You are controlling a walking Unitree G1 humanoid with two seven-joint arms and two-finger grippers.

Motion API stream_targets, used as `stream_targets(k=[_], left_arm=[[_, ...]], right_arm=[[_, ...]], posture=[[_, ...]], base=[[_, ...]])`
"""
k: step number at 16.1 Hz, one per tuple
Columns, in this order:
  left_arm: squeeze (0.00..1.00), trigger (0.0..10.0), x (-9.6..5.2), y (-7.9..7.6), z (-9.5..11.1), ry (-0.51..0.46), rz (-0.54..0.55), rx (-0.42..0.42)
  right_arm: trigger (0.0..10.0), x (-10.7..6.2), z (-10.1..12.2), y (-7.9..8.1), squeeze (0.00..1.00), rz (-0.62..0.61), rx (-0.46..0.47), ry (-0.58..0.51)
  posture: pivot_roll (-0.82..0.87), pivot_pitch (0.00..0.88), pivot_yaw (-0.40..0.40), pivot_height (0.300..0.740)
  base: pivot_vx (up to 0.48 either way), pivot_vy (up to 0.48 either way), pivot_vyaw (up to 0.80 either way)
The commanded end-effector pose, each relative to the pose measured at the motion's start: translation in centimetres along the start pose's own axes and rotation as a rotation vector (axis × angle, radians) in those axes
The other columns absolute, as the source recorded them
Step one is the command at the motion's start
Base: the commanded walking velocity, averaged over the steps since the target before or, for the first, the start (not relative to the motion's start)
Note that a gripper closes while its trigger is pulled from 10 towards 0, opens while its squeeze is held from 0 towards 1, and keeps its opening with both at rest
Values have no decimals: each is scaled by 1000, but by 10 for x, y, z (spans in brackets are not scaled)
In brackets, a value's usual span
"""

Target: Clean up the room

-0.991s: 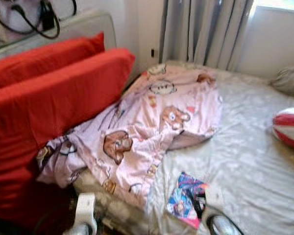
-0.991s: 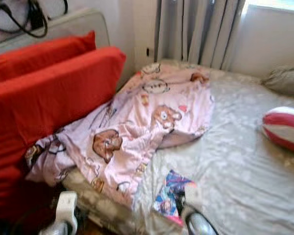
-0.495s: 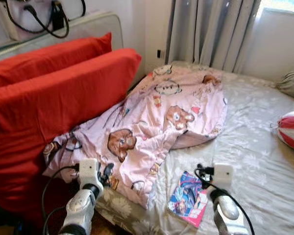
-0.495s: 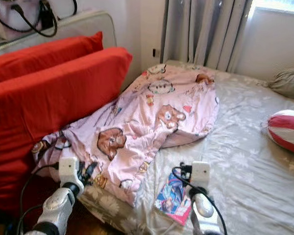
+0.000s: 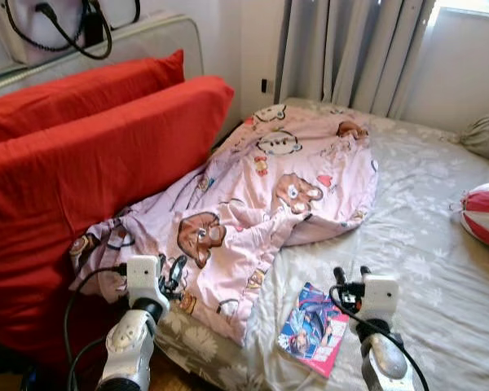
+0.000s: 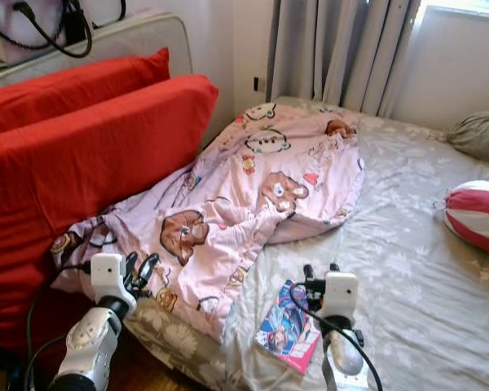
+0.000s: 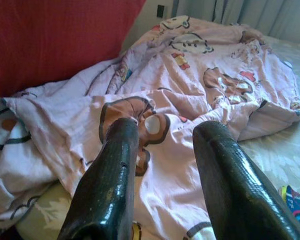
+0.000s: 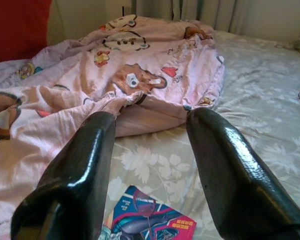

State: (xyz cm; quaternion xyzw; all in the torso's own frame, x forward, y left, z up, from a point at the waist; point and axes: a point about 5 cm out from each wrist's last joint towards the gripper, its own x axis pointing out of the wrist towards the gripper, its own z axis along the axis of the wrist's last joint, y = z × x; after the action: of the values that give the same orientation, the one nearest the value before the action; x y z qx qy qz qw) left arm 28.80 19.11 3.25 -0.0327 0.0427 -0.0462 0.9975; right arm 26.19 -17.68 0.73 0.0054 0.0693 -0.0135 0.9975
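Pink cartoon blanket (image 5: 261,204), book (image 5: 314,330) lettering unreadable, both grippers' jaws apart, empty

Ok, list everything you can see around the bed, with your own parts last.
Blanket: one, pink with cartoon bears, crumpled on the bed's left side.
Cushions: two, red, left of the bed.
Magazine: one, colourful, on the sheet near the bed's front edge.
Ball: one, red and white striped, at the right.
Pillow: one, grey, far right.
Bed sheet: grey, floral.
Curtain: grey, behind the bed.
Left hand: open, by the blanket's edge.
Right hand: open, beside the magazine.
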Motion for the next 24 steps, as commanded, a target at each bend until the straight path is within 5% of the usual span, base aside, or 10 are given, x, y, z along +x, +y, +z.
stream_targets(k=[1,3,15,24], left_arm=[[0,10000,-3,1,-5,25,10,-13],[0,10000,0,0,3,-8,4,-23],[0,10000,1,3,7,-15,5,-53],[0,10000,1,4,5,4,-14,-64]], right_arm=[[10000,-3,-4,0,0,-7,-5,21],[10000,4,10,2,0,-53,77,-39],[10000,-13,-4,-9,0,-41,10,27],[10000,-1,1,-1,0,-20,1,40]], posture=[[6,0,-13,740],[14,0,-15,740],[14,0,-25,740],[15,0,-26,740]], base=[[0,0,0],[0,0,0],[0,0,0],[0,0,0]])
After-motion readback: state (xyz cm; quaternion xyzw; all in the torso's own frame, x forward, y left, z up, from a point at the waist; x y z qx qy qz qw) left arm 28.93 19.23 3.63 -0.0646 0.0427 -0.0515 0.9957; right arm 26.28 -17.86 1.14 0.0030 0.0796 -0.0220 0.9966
